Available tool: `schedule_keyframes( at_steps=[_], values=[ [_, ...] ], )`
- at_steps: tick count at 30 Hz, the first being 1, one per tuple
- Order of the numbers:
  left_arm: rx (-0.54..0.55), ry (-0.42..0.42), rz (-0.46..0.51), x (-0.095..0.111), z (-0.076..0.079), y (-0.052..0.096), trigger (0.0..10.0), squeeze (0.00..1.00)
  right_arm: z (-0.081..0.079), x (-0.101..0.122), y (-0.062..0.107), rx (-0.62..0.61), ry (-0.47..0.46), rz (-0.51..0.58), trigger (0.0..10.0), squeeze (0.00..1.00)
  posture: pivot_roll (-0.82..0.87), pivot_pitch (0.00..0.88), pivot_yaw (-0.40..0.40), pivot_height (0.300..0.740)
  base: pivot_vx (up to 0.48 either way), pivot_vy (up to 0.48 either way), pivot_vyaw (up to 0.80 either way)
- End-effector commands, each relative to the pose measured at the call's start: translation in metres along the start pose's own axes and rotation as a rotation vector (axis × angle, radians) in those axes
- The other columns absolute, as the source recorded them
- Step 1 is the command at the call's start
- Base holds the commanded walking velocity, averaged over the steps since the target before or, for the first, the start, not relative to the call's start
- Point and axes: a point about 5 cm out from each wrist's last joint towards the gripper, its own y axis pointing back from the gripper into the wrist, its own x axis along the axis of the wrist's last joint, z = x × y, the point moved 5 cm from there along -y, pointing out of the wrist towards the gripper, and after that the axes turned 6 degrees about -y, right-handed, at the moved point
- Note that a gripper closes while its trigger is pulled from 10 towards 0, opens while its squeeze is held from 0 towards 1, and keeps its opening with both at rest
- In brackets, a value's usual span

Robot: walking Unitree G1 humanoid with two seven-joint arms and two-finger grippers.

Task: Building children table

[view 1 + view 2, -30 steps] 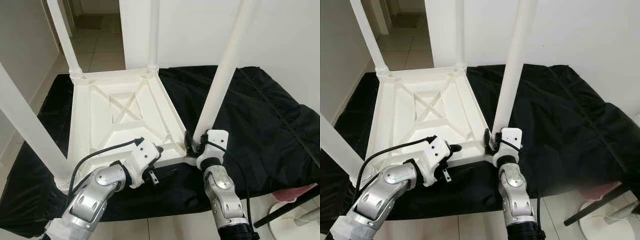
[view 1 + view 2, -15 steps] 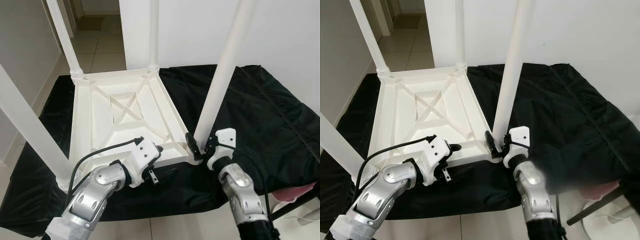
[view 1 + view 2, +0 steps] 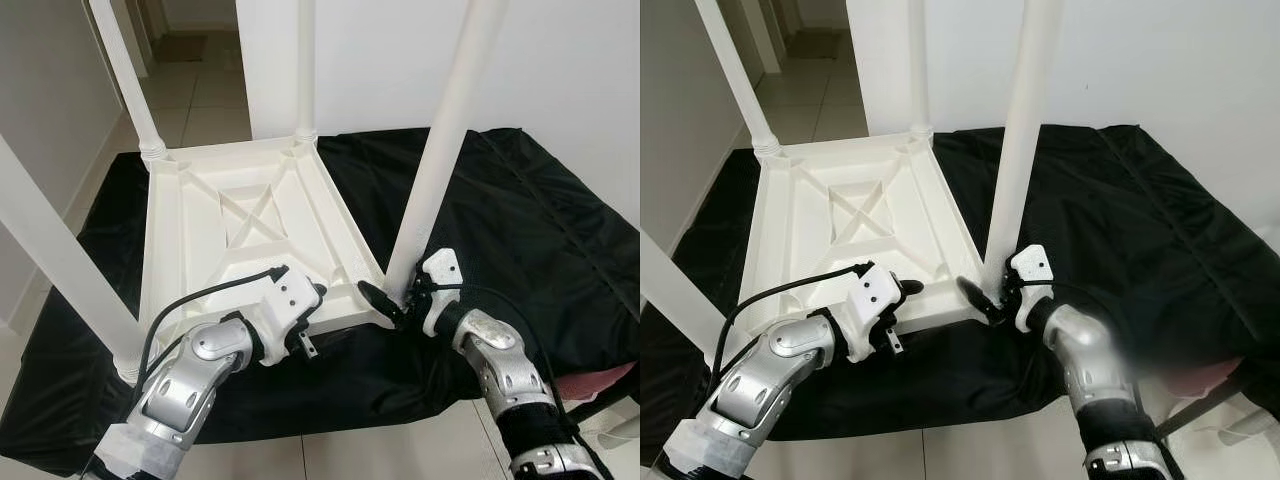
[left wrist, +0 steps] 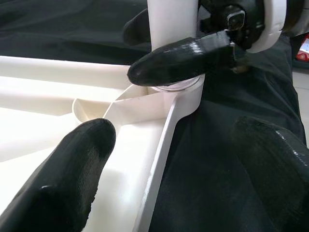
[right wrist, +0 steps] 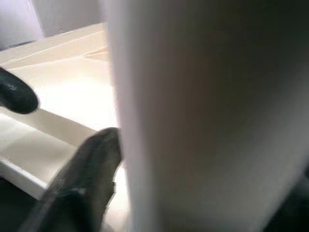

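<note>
A white plastic children's table (image 3: pixel 250 215) lies upside down on a black cloth (image 3: pixel 520 220), with its legs pointing up. My right gripper (image 3: pixel 392 298) is shut on the foot of the near-right leg (image 3: pixel 440 150), where the leg meets the corner socket. One finger (image 4: pixel 178 58) crosses in front of the leg and the other lies behind it. My left gripper (image 3: pixel 312 300) stands open at the table's near rim (image 4: pixel 159 159), one finger (image 4: pixel 82 164) on the white underside and the other over the cloth.
The other legs rise at the near left (image 3: pixel 60 260), far left (image 3: pixel 125 80) and far right (image 3: pixel 307 70). The cloth's front edge runs just below my arms. A tiled corridor (image 3: pixel 200 90) lies beyond, and a pink object (image 3: pixel 590 385) sits low at the right.
My right forearm has swung out to the right while its gripper stays on the leg's foot, so the wrist has turned around the leg. The left gripper has stayed at the rim.
</note>
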Motion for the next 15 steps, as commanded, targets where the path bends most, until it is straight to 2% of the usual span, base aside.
schedule_keyframes(
  at_steps=[1,2,13,14,15],
  values=[
    [0.015,-0.001,-0.012,-0.003,-0.003,0.001,10.0,0.0,-0.002,-0.003,-0.002,0.033,0.01,-0.012,1.3,0.0,-0.02,0.0,0.013,0.74,0.0,0.0,0.0],
    [0.016,0.0,-0.012,-0.003,-0.003,0.001,10.0,0.0,-0.003,-0.004,-0.002,0.042,0.011,-0.017,0.0,0.0,-0.02,0.0,0.009,0.74,0.0,0.0,0.0],
    [0.004,0.012,-0.018,-0.007,0.004,0.002,10.0,0.0,0.001,-0.015,0.004,0.059,-0.001,-0.047,0.0,0.0,-0.02,0.0,-0.001,0.74,0.0,0.0,0.0],
    [0.001,0.014,-0.019,-0.007,0.005,0.003,10.0,0.0,0.001,-0.016,0.005,0.047,-0.009,-0.044,1.7,0.0,-0.02,0.0,-0.003,0.74,0.0,0.0,0.0],
    [-0.001,0.016,-0.02,-0.007,0.007,0.003,10.0,0.0,0.002,-0.016,0.005,0.032,-0.015,-0.04,7.1,0.0,-0.02,0.0,-0.003,0.74,0.0,0.0,0.0]
  ],
)
